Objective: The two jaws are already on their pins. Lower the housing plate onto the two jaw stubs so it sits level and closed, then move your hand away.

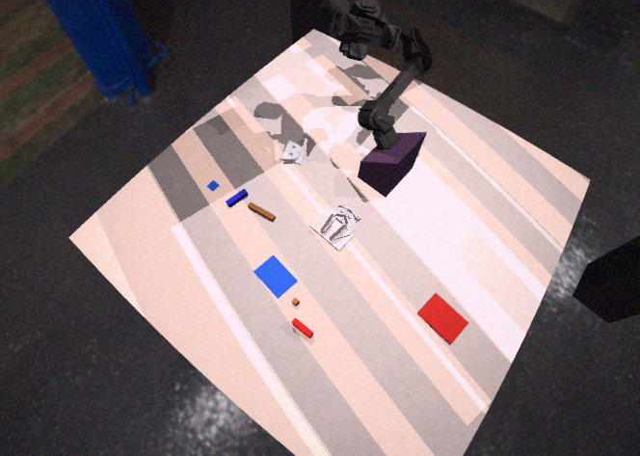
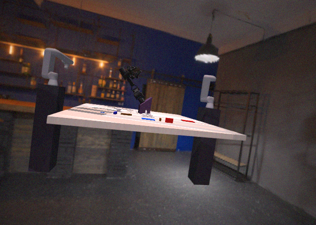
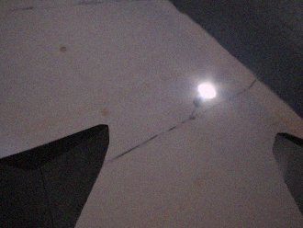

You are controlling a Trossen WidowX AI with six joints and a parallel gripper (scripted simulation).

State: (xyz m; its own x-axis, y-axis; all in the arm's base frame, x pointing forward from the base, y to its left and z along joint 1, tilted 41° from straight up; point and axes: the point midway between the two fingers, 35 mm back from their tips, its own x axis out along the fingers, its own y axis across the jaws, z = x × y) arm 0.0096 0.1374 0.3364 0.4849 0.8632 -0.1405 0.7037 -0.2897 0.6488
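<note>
The small white plate with dark holes [image 1: 287,153] [image 2: 117,110], which looks like the housing plate, lies on the table in the arm's shadow, apart from the jaw assembly. The flat white base [image 1: 317,228] stands nearer the table's middle and bears the two pale jaws, which also show as small upright shapes in the exterior view [image 2: 147,113]. Their exact fit on the pins is too small to tell. My gripper [image 3: 189,137] [image 2: 139,74] is open and empty, raised high above the table and well away from both pieces. The wrist view shows nothing between the fingers.
A blue square [image 1: 275,276], a red square [image 1: 442,318], a blue bar [image 1: 236,197], a brown bar [image 1: 261,211], a red bar [image 1: 302,328], a small brown cube [image 1: 295,301] and a small blue square [image 1: 212,185] lie around. The arm's purple base [image 1: 392,156] stands beyond the jaws.
</note>
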